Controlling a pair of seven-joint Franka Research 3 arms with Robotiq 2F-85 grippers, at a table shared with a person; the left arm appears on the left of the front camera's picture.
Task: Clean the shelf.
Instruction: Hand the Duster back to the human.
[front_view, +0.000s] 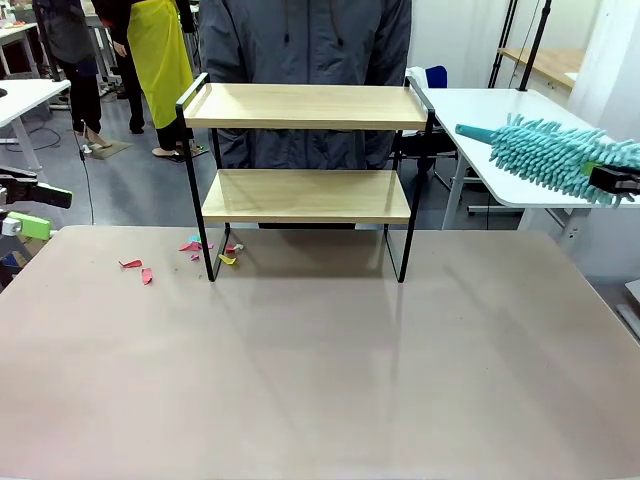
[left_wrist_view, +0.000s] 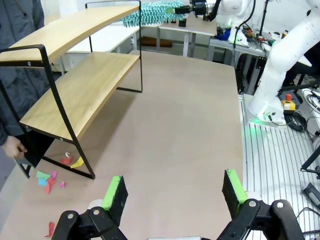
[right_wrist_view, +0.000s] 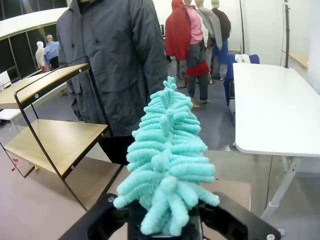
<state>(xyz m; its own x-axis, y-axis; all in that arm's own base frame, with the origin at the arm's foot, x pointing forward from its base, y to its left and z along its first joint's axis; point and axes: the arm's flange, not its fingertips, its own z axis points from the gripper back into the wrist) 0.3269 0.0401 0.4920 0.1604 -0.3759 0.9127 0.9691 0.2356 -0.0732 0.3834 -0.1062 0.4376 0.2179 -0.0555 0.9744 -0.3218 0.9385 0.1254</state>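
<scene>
shelf (front_view: 306, 150) at desk's far edge, boards running left-right | my right hand (front_view: 612, 179) clamped on teal duster (front_view: 545, 150), up right of top board, tip toward it, nearer | my left hand (left_wrist_view: 173, 196) wide open, empty

front view faces shelf (front_view: 306, 150) across table (front_view: 320, 380), left wrist low beside it, right wrist close behind duster (right_wrist_view: 167, 165), all share shelf

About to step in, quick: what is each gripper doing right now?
Left gripper: open, holding nothing, above the table.
Right gripper: shut on the turquoise duster, right of the shelf.
</scene>
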